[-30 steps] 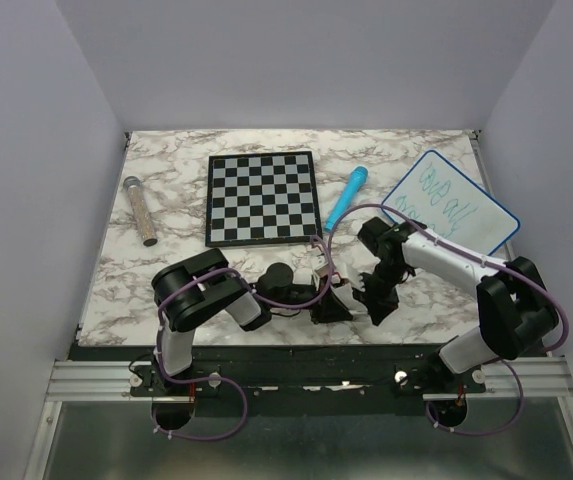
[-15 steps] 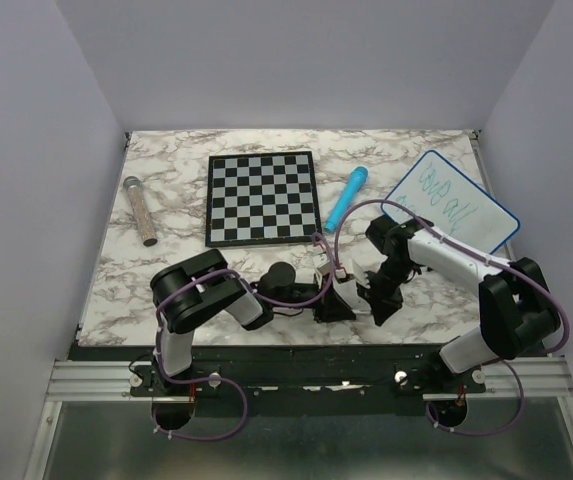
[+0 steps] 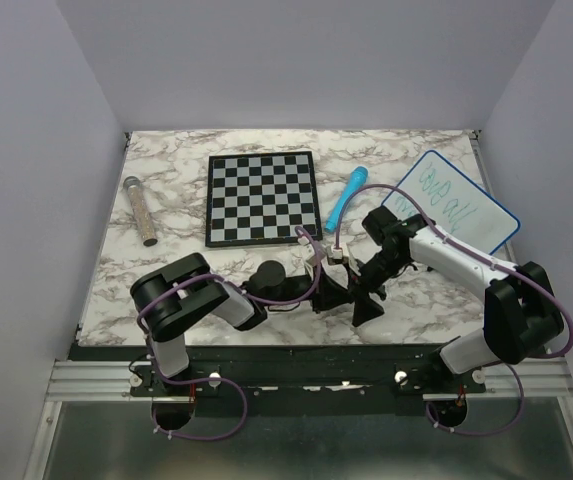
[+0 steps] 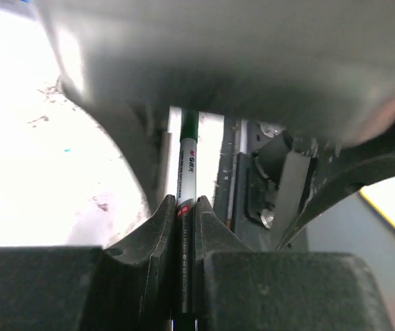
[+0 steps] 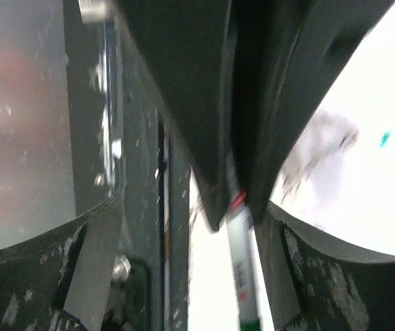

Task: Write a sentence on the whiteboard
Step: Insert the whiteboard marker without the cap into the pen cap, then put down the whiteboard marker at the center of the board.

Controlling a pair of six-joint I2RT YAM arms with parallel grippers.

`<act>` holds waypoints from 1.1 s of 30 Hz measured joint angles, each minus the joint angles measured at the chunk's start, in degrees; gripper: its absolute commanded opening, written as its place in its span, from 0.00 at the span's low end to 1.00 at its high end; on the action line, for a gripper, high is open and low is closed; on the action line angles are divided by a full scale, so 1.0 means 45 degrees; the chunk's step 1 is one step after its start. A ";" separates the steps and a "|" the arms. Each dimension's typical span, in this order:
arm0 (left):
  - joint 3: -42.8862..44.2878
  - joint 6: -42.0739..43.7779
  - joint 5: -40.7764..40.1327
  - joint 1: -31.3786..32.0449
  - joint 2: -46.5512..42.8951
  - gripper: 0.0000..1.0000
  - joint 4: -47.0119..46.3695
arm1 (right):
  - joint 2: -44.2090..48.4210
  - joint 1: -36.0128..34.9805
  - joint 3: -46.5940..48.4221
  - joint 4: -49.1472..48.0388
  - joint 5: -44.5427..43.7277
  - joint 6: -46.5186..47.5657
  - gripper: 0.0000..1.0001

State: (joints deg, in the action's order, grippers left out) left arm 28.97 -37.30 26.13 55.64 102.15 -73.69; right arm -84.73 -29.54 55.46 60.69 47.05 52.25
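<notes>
Top external view: whiteboard [image 3: 481,222] lies at the far right of the marble table [image 3: 166,265], turned at an angle with one corner toward the right wall; sentence [image 3: 436,187] shows as green loopy letters in rows on the board's far half, too small to read; right arm crosses the board's near-left edge.

Both arms reach toward mid-table near the front; left gripper [image 3: 329,290] and right gripper [image 3: 366,298] sit just beside each other, tips facing.

Left wrist view: left gripper clamped tight on a pen [image 4: 186,169]; white barrel with dark print and a red band at the fingers, green section at its far end; barrel runs straight out from between the fingers.

Right wrist view: right gripper's fingers [image 5: 90,255] stand wide apart at either side of the frame; the left gripper's dark fingertips and the pen sit in the gap between them; cannot tell whether the pen touches either one.

Elsewhere: checkered board [image 3: 261,197] far centre; blue cylinder [image 3: 347,196] lies between it and the whiteboard; speckled tube [image 3: 140,210] far left.
</notes>
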 measured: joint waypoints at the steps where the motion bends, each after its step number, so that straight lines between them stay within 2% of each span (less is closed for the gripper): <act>1: -0.0063 0.0029 -0.0049 -0.0044 -0.0058 0.00 0.0010 | 0.0000 0.0015 0.0005 -0.0131 0.0209 -0.0039 0.87; 8: -0.0219 0.0204 0.0068 -0.0044 -0.0665 0.00 -0.0248 | 0.0296 0.0199 0.0491 -0.1885 0.1336 -0.0238 0.95; 14: -0.0981 0.0476 0.0340 -0.0233 -0.1282 0.00 -0.0248 | 0.0855 0.1447 0.0544 -0.2506 0.1326 -0.0374 1.00; 24: -0.2569 0.0714 0.0287 -0.1273 -0.1821 0.00 -0.0253 | 0.2059 0.2433 0.0549 -0.2565 0.1413 -0.0209 1.00; 33: -0.2463 0.0651 -0.0403 -0.2603 -0.1073 0.00 0.0160 | 0.2341 0.3172 0.0442 -0.3565 0.1375 -0.1088 1.00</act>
State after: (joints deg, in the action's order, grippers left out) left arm 17.89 -34.37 24.32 43.92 97.32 -72.97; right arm -74.19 -15.27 57.45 44.64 53.23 47.35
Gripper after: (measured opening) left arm 0.184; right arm 0.995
